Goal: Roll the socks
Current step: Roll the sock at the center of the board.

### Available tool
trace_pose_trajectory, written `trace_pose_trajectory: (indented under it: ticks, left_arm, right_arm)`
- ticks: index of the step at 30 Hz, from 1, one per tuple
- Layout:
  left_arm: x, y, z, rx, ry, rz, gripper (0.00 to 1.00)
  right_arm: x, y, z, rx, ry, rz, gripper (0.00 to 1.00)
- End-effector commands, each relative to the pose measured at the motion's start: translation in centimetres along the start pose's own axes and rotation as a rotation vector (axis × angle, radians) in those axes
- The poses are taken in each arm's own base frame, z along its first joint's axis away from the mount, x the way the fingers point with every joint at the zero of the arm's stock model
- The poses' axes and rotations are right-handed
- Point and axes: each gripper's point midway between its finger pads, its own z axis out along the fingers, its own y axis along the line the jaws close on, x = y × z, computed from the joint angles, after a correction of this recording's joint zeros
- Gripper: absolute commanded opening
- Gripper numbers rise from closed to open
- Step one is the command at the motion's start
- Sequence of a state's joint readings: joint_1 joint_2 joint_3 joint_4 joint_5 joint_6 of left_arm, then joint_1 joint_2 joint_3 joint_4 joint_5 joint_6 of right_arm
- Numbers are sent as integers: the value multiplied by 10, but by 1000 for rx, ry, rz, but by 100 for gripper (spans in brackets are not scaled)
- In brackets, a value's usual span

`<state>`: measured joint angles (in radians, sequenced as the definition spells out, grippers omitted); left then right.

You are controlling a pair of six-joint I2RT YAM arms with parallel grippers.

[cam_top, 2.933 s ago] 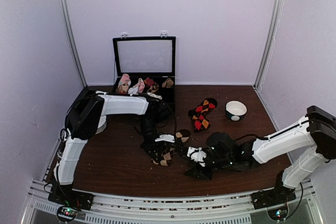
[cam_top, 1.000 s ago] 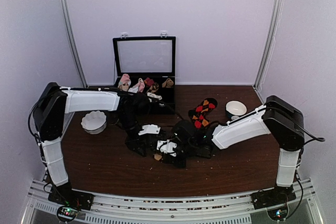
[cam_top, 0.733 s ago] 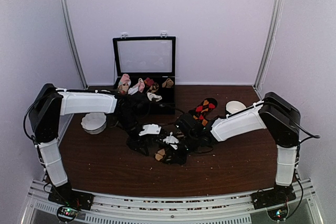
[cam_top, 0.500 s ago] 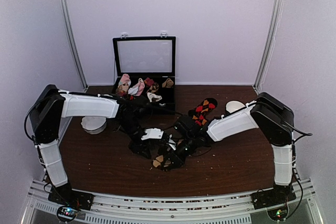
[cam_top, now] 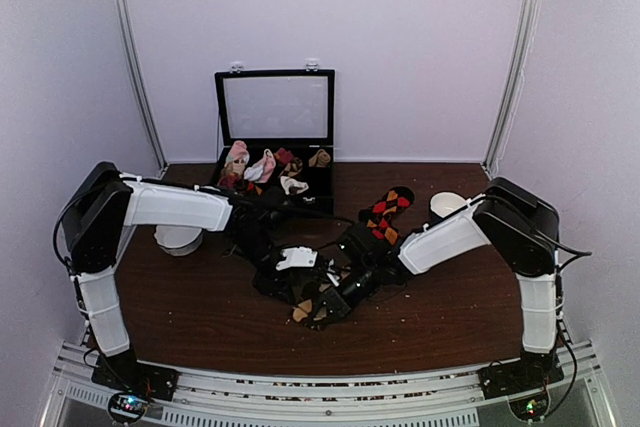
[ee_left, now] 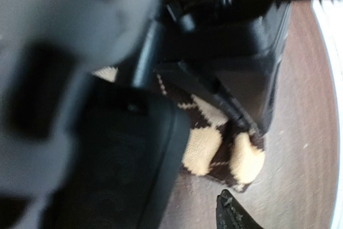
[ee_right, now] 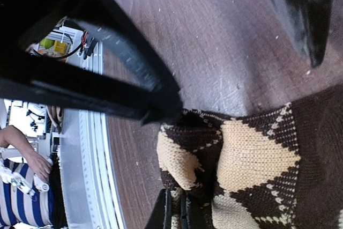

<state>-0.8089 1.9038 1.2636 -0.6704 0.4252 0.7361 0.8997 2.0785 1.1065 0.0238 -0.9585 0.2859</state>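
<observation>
A black argyle sock with tan diamonds (cam_top: 304,309) lies bunched on the brown table near the front centre. It fills the lower right of the right wrist view (ee_right: 252,159) and shows in the left wrist view (ee_left: 220,140). My left gripper (cam_top: 287,281) stands at the sock's left, jaws apart, one fingertip (ee_left: 231,217) just off the sock's end. My right gripper (cam_top: 338,295) is closed on the sock. A second argyle sock with red and orange diamonds (cam_top: 385,215) lies flat behind them.
An open black box (cam_top: 318,179) with pink, white and plain sock bundles stands at the back. A white bowl (cam_top: 176,238) sits left behind my left arm. Another bowl (cam_top: 443,203) sits right, partly behind my right arm. The table's front rail (ee_right: 94,148) is close.
My right arm has shifted a little left and lowered to the table. My right gripper has closed on the tan sock and my left has opened, and the sock has bunched and shifted toward the front.
</observation>
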Motion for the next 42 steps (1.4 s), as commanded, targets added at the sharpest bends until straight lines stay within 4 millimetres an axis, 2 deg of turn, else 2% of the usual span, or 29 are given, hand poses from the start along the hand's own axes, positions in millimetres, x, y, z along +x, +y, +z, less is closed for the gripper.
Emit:
trace_pose_trajectory:
  ticks: [1, 4, 7, 11, 15, 17, 20, 26, 29, 34, 38, 42]
  left_arm:
    - [-14, 16, -47, 11, -214, -155, 52]
    - [1, 33, -62, 21, -271, -300, 52]
    - [1, 32, -61, 85, -265, -358, 52]
    - [-13, 31, -52, 138, -236, -354, 52]
    - [-25, 34, -49, 172, -229, -351, 50]
    - [-31, 35, -59, 173, -271, -338, 49]
    - [-35, 25, -74, 125, -313, -227, 48]
    - [-20, 5, -88, -4, -268, -29, 46]
    - [-20, -7, -80, -32, -236, 56, 46]
    - [-24, -24, -43, -12, -126, 199, 40]
    - [-30, -15, -17, -51, -72, 288, 39]
    - [-43, 0, -5, -129, -71, 353, 39]
  right_arm:
    - [57, -93, -32, 301, 102, 203, 0]
    - [56, -95, -39, 378, 131, 136, 0]
    - [51, -96, -49, 491, 175, 22, 0]
    - [50, -93, -55, 595, 249, -115, 0]
    - [57, -88, -50, 607, 321, -168, 0]
    - [59, -83, -44, 558, 297, -144, 0]
    - [59, -79, -31, 445, 217, -59, 0]
    - [60, -81, -23, 249, 114, 190, 0]
    - [56, -81, -26, 167, 34, 306, 0]
    - [59, -85, -27, 118, 9, 427, 0]
    - [60, -89, -28, 128, -1, 466, 0]
    - [63, -92, -28, 138, -6, 494, 0]
